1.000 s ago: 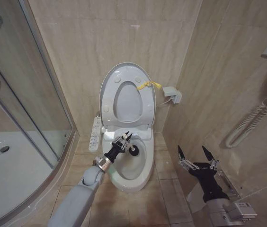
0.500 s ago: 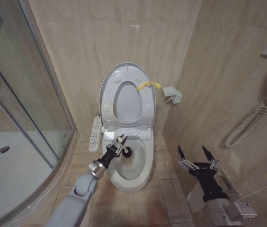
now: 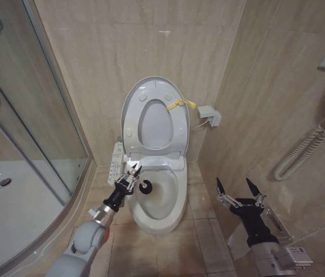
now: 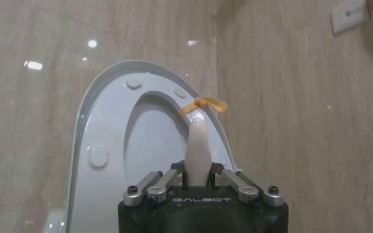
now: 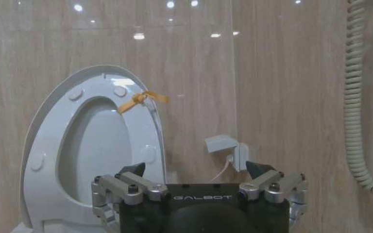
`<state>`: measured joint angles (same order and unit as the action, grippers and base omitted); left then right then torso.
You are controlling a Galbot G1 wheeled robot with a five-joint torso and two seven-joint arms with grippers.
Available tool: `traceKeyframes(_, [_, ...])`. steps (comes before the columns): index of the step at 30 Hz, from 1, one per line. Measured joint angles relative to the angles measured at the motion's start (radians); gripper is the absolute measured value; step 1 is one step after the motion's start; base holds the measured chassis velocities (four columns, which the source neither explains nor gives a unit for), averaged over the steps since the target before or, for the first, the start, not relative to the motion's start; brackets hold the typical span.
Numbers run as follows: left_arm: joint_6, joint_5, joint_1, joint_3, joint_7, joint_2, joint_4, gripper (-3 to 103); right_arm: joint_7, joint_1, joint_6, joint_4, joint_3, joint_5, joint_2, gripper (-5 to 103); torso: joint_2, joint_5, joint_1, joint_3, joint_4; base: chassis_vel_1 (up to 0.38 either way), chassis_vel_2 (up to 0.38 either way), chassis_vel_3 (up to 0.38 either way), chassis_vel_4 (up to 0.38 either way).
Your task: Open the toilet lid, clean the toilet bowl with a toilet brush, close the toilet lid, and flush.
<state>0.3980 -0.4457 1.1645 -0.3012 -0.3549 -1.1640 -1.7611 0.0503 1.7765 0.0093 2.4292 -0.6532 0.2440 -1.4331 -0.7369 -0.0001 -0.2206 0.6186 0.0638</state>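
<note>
From the head we see our left gripper (image 3: 131, 173) reach over the toilet bowl (image 3: 177, 203), pinching the toilet brush (image 3: 144, 186); our right gripper (image 3: 239, 190) waits spread beside it. Both wrist views show the toilet lid (image 4: 105, 141) upright and "GALBOT".

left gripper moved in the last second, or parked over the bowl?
Yes. The left gripper, shut on the toilet brush, has shifted toward the robot's left, from over the middle of the toilet bowl to its left rim, nearer the shower glass.

beige tiled walls (image 3: 151, 52), glass shower enclosure (image 3: 18, 133)
</note>
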Motion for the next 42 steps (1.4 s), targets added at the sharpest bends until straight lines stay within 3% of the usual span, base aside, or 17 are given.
traceKeyframes(8, [0.006, -0.031, 0.061, -0.043, -0.009, 0.005, -0.04, 22, 0.0, 0.0, 0.0, 0.0, 0.0, 0.0, 0.0, 100, 0.0, -0.0001, 0.0, 0.0, 0.0002, 0.0, 0.0, 0.0, 0.0])
traceKeyframes(12, [0.057, -0.06, 0.099, -0.082, -0.032, 0.017, -0.085, 22, 0.0, 0.0, 0.0, 0.0, 0.0, 0.0, 0.0, 100, 0.0, 0.0, 0.0, 0.0, 0.0002, 0.0, 0.0, 0.0, 0.0])
traceKeyframes(18, [0.08, -0.071, 0.167, -0.148, -0.048, 0.015, -0.181, 22, 0.0, 0.0, 0.0, 0.0, 0.0, 0.0, 0.0, 100, 0.0, 0.0, 0.0, 0.0, 0.0003, 0.0, 0.0, 0.0, 0.0])
traceKeyframes(21, [0.062, -0.07, 0.22, -0.182, -0.002, -0.001, -0.248, 22, 0.0, 0.0, 0.0, 0.0, 0.0, 0.0, 0.0, 100, 0.0, 0.0001, 0.0, 0.0, 0.0002, 0.0, 0.0, 0.0, 0.0])
traceKeyframes(22, [0.048, -0.058, 0.258, -0.209, 0.039, -0.019, -0.289, 22, 0.0, 0.0, 0.0, 0.0, 0.0, 0.0, 0.0, 100, 0.0, 0.0001, 0.0, 0.0, 0.0002, 0.0, 0.0, 0.0, 0.0])
traceKeyframes(25, [0.034, 0.025, 0.359, -0.276, 0.117, -0.072, -0.376, 22, 0.0, 0.0, 0.0, 0.0, 0.0, 0.0, 0.0, 100, 0.0, 0.0, 0.0, 0.0, 0.0005, 0.0, 0.0, 0.0, 0.0])
traceKeyframes(31, [0.033, 0.141, 0.53, -0.347, 0.204, -0.153, -0.487, 22, 0.0, 0.0, 0.0, 0.0, 0.0, 0.0, 0.0, 100, 0.0, 0.0001, 0.0, 0.0, -0.0004, 0.0, 0.0, 0.0, 0.0])
traceKeyframes(33, [0.015, 0.188, 0.614, -0.353, 0.246, -0.224, -0.542, 22, 0.0, 0.0, 0.0, 0.0, 0.0, 0.0, 0.0, 100, 0.0, 0.0004, 0.0, 0.0, -0.0005, 0.0, 0.0, 0.0, 0.0])
traceKeyframes(36, [0.006, 0.229, 0.637, -0.315, 0.288, -0.252, -0.523, 22, 0.0, 0.0, 0.0, 0.0, 0.0, 0.0, 0.0, 100, 0.0, 0.0002, 0.0, 0.0, -0.0002, 0.0, 0.0, 0.0, 0.0])
traceKeyframes(40, [0.017, 0.262, 0.619, -0.313, 0.327, -0.265, -0.397, 22, 0.0, 0.0, 0.0, 0.0, 0.0, 0.0, 0.0, 100, 0.0, 0.0003, 0.0, 0.0, 0.0005, 0.0, 0.0, 0.0, 0.0])
traceKeyframes(42, [0.055, 0.253, 0.586, -0.338, 0.339, -0.262, -0.292, 22, 0.0, 0.0, 0.0, 0.0, 0.0, 0.0, 0.0, 100, 0.0, -0.0001, 0.0, 0.0, 0.0001, 0.0, 0.0, 0.0, 0.0])
